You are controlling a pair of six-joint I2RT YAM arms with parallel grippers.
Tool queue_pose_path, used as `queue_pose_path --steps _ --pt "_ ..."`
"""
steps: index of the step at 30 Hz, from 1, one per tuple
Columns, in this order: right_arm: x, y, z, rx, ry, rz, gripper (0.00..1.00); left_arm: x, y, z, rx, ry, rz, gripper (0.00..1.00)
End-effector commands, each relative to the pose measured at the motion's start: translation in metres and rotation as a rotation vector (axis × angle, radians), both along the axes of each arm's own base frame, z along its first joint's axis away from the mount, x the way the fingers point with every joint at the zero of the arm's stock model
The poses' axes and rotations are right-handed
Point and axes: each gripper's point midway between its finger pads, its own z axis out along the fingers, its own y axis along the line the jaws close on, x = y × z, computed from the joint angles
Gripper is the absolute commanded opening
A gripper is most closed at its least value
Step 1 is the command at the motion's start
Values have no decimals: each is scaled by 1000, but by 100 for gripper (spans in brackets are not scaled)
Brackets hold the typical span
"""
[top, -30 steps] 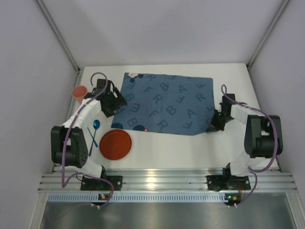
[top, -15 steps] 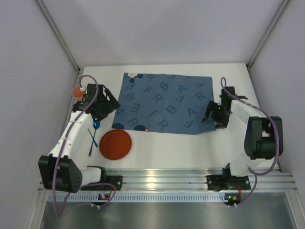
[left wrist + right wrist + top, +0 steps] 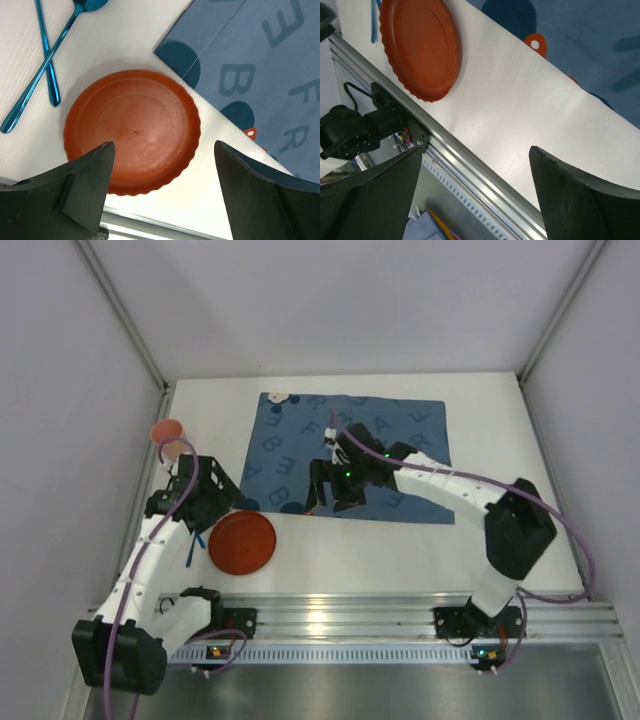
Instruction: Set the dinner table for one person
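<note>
Dinner table (image 3: 400,550) unlaid: left gripper (image 3: 163,146) hangs spread, empty, red plate (image 3: 132,132) directly beneath, lined up for pickup; right gripper (image 3: 475,150) gapes empty, mat (image 3: 580,45) ahead.

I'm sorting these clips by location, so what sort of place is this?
Probably a lab robot test cell, not a dining room: white panels wall in the white tabletop, and two robot arms stand bolted to an aluminium rail at its near edge.
</note>
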Motion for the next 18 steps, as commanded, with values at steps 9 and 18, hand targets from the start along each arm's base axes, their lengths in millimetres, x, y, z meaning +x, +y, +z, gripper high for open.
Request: queue_pose_path --steps 9,18 --pt "-31 112 -52 -15 118 179 86 -30 5 16 -44 -70 91 86" --pt "-39 145 -89 -45 131 206 82 -36 -1 31 -86 -103 75 85"
